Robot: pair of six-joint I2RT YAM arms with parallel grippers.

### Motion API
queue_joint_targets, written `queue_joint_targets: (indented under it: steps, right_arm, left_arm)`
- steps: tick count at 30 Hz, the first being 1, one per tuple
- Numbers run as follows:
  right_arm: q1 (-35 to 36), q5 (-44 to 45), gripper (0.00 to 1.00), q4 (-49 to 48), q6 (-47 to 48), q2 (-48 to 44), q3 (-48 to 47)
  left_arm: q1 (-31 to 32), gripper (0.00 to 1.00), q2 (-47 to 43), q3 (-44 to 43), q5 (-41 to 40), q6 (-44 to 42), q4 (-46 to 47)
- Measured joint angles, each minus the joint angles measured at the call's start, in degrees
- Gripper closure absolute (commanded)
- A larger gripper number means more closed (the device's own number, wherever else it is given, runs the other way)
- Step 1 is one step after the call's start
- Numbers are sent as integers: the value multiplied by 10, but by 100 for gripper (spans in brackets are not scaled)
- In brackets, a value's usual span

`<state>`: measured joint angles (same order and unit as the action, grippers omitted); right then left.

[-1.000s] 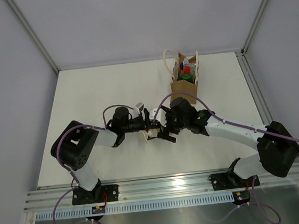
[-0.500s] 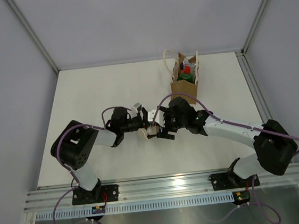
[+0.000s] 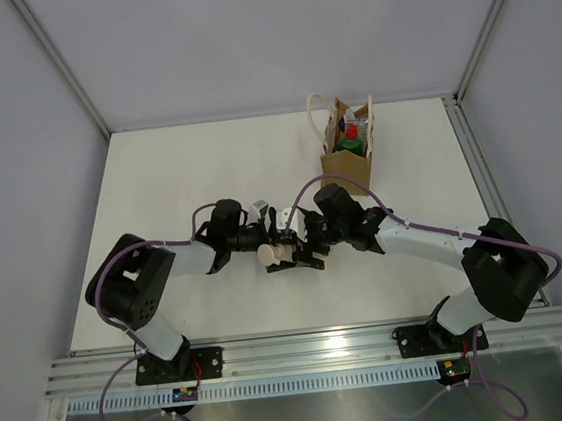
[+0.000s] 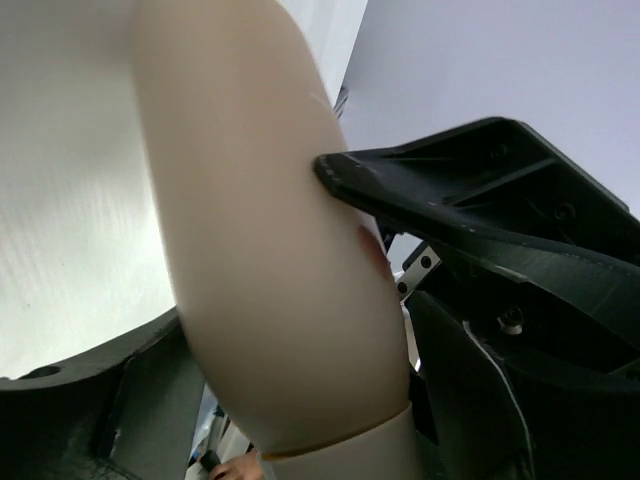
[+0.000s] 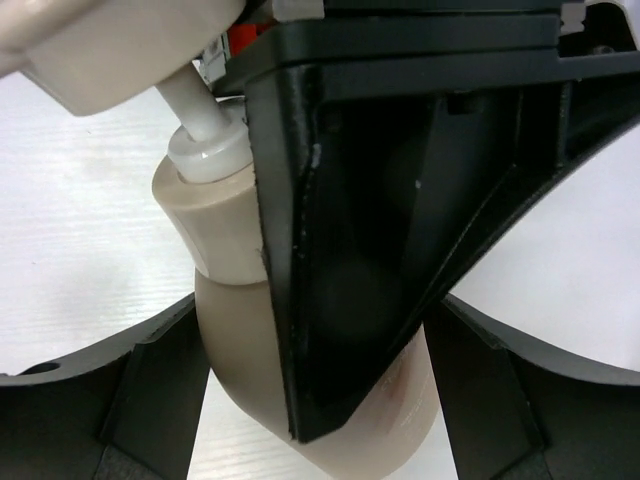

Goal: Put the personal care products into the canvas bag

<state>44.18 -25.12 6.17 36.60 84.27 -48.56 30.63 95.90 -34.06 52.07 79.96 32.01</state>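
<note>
The beige pump bottle (image 3: 274,254) is held off the table at the middle, between both grippers. My left gripper (image 3: 279,241) is opening around its body; the bottle fills the left wrist view (image 4: 260,250). My right gripper (image 3: 302,253) is closed on the bottle, and its jaws straddle the bottle (image 5: 235,350) and the left gripper's finger, against its sides. The pump head (image 5: 110,50) shows at the top left of the right wrist view. The canvas bag (image 3: 349,171) stands upright at the back right, with a green bottle with a red cap (image 3: 352,146) in its mouth. The other products cannot be told apart.
The white table (image 3: 176,171) is walled by grey panels on three sides. An aluminium rail (image 3: 306,351) runs along the near edge by the arm bases. The bag's cream handles (image 3: 319,116) stick up and outward.
My right gripper has closed on the bottle. My left gripper has shifted slightly down and right with the bottle. The bag has not moved.
</note>
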Motion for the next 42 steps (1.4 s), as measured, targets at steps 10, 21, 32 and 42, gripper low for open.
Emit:
queue_joint_targets:
  steps: [10,21,32,42]
  right_arm:
    - [-36,-95,100,-47,-27,7,-2]
    - [-62,-171,99,-83,-41,30,0]
    - [-63,-196,56,-122,-37,70,0]
    - [-62,-170,15,-136,-31,76,-6]
  left_arm:
    - [-8,1,-48,-96,-1,-146,-252]
    - [-20,1,-52,-151,-23,-263,-400]
    - [-25,1,-52,-151,-51,-285,-426]
    - [-25,1,-50,-151,-64,-219,-397]
